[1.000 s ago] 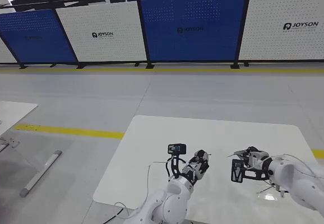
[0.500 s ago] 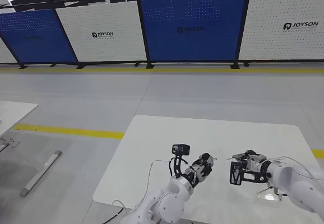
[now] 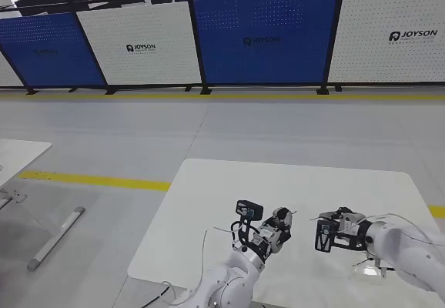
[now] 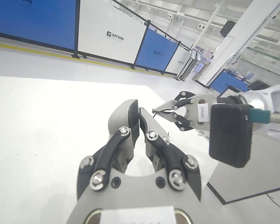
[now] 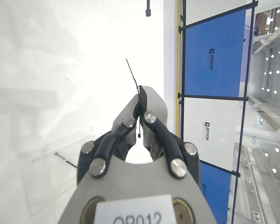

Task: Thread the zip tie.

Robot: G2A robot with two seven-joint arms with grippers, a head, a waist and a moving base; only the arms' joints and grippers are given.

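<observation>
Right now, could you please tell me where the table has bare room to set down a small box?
The far half of the table, between its far edge and the grippers, is bare across its width. It is crowded nearer the robot, where the left gripper and the right gripper, shut on the zip tie, stand close together.

The worktop (image 3: 207,200) is being viewed from high above by the top camera, faced forward and down. The left gripper (image 4: 139,114) and right gripper (image 5: 140,92) are being filmed closely from their wrists; the right gripper is also being caught by the left wrist view.
</observation>
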